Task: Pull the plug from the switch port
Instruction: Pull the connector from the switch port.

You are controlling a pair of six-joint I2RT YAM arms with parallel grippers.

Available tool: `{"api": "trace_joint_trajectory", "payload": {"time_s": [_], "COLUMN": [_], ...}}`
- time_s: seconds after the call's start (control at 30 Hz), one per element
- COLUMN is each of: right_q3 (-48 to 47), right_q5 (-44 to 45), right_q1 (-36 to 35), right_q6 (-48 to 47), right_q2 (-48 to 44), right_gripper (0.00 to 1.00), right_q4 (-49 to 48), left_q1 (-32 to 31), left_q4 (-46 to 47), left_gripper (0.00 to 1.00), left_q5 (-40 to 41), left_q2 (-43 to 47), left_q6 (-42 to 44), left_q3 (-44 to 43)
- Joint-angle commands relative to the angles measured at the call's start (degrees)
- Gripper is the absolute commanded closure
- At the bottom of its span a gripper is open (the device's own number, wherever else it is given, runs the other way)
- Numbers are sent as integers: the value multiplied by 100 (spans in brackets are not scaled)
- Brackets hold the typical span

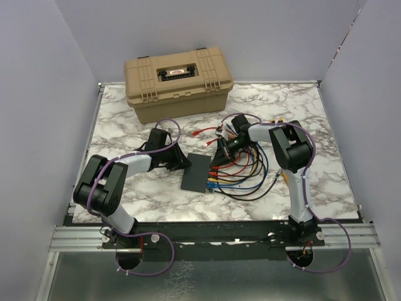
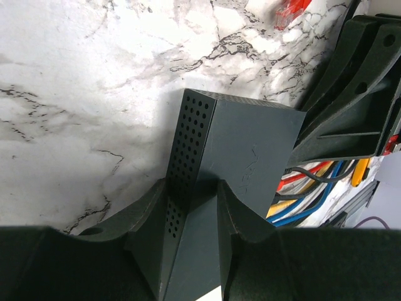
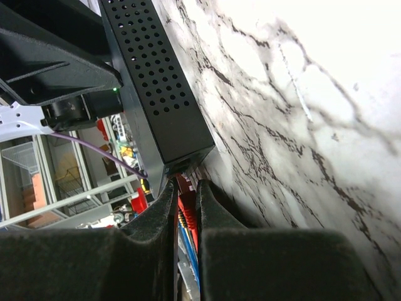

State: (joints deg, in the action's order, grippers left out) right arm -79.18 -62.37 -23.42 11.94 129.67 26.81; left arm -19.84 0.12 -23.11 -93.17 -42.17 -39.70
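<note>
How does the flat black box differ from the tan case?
The switch is thin, matte black; the toolbox is tall, tan. The switch has coloured cables plugged in; the toolbox has none. The left gripper clamps the switch; nothing touches the toolbox. Both are rectangular boxes.

The marble-veined table (image 1: 125, 119) carries a tan toolbox (image 1: 178, 83) well beyond both sets of jaws. The flat black switch (image 1: 195, 173) lies between the jaws of the left gripper (image 1: 182, 164) and the right gripper (image 1: 220, 155). Coloured cables (image 1: 247, 179) fan out behind the right jaws.
</note>
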Motion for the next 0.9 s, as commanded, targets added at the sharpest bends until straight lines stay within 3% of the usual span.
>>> {"api": "trace_joint_trajectory", "payload": {"time_s": [0.0, 0.87], "right_q3": [400, 805], "right_q5": [1559, 2049], "right_q1": [-181, -37], "right_q6": [-178, -321], "right_q2": [311, -286], "right_gripper": [100, 100], "right_q4": [457, 571], "left_q1": [-100, -100], "left_q4": [-1154, -1150], "left_gripper": [100, 100], "left_q5": [1464, 1481], "left_q2": [-899, -906], "left_q6": [315, 306], "left_q3": [499, 497]}}
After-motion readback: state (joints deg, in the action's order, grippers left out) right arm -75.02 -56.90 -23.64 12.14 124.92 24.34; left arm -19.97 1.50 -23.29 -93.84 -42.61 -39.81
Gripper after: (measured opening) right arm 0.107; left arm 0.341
